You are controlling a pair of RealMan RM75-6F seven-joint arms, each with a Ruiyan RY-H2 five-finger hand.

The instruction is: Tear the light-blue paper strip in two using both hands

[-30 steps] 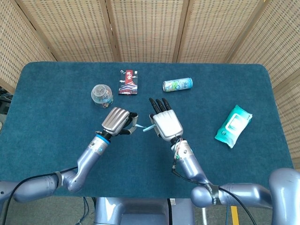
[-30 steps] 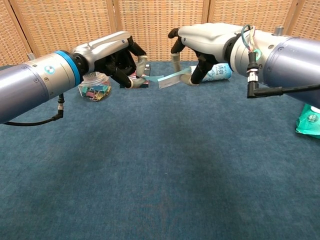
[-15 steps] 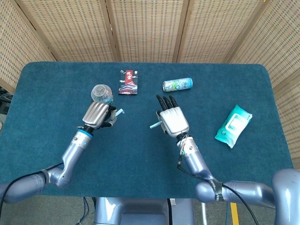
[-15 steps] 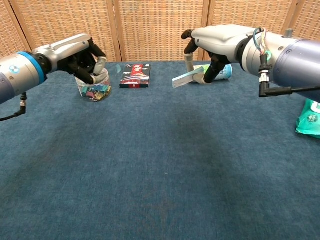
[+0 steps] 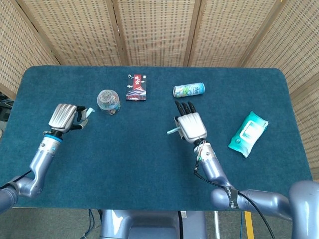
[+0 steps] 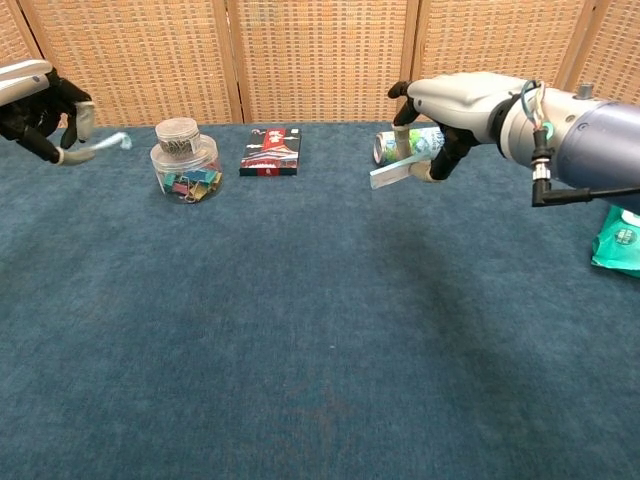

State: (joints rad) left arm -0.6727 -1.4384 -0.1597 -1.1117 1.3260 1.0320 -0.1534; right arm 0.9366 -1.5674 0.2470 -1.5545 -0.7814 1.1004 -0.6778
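Note:
The light-blue paper strip is in two pieces. My left hand, out at the table's left side, pinches one short piece that sticks out toward the jar. My right hand, right of centre, pinches the other piece, which points left from under its thumb. Both hands hover above the blue cloth, far apart from each other.
A clear jar of coloured clips stands just right of the left hand. A dark card pack and a lying can are further back. A teal wipes pack lies at the right.
The strip, whole between the hands a second ago, has come apart. My left hand swung far left with its piece; my right hand drifted right and slightly away from me with the other.

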